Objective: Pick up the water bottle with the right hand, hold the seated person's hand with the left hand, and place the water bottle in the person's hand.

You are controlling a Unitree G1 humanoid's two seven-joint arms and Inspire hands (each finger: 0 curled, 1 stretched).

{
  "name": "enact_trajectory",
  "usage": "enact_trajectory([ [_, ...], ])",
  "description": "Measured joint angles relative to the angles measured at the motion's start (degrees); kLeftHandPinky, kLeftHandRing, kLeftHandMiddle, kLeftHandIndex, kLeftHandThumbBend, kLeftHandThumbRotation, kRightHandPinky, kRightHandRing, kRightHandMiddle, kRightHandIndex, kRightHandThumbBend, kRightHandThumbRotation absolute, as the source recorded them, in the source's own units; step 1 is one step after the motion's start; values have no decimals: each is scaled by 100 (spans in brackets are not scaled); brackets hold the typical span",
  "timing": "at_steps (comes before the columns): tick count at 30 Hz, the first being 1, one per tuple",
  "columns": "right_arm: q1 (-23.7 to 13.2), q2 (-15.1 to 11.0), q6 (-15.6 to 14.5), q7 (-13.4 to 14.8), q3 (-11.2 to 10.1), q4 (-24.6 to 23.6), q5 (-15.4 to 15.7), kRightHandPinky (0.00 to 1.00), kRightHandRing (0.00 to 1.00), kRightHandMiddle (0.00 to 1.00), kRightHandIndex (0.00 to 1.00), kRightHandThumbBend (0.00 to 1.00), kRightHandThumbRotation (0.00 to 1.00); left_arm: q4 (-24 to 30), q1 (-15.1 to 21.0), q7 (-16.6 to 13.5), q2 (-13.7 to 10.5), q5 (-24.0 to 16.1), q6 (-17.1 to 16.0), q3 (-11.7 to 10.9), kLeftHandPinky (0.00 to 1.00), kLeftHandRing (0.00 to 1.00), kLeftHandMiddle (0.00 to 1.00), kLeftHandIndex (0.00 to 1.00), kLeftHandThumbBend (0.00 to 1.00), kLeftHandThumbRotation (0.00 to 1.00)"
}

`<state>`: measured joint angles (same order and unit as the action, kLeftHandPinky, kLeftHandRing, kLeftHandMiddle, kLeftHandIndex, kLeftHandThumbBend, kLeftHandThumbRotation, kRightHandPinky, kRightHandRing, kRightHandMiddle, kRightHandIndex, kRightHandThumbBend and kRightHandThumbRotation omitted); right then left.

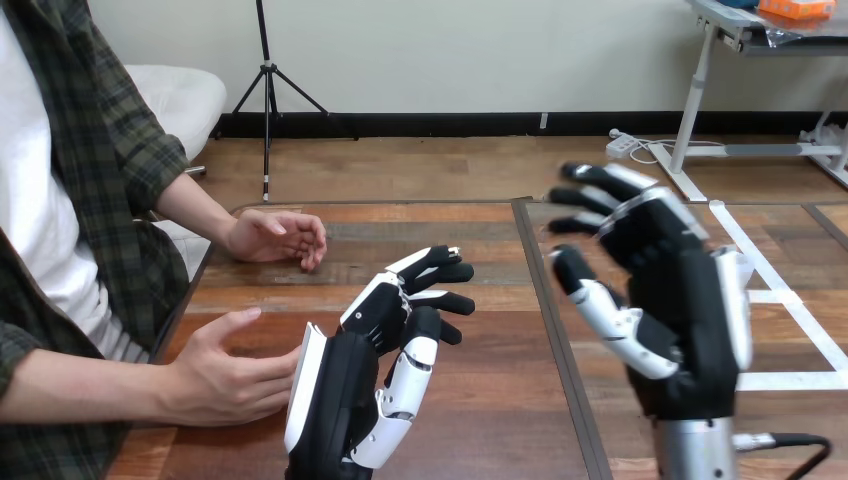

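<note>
Since person's near hand (222, 372) sits at table's (500, 410) 8 o'clock edge, open, fingertips touching or just beside back of left hand (342, 400), turn left palm toward it before closing.
Left fingers loosely bent, round nothing.
Person's far hand (275, 238) at 11 o'clock, resting on wood.
Right hand (680, 310) at 3 o'clock, raised, fingers spread wide, empty; water bottle grasp not yet done.

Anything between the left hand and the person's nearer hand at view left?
Nothing visible. The left hand stands right beside the person's nearer hand, its white back toward their fingertips; I cannot tell whether they touch. The right hand hangs open and empty at the right.
</note>
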<state>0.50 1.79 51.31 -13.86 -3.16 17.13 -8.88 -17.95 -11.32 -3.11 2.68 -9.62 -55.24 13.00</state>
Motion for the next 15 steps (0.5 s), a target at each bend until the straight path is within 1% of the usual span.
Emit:
enact_trajectory([
  [3,-37,-2,186,46,-30,-10,-1,61,71,77,72,69,17,0,0,7,-1,1,0,1,51,64,73,75,17,76],
  [15,-194,-8,530,246,-233,-116,-122,59,70,75,71,72,21,0,-3,7,-1,-1,0,-1,51,64,72,76,17,76],
])
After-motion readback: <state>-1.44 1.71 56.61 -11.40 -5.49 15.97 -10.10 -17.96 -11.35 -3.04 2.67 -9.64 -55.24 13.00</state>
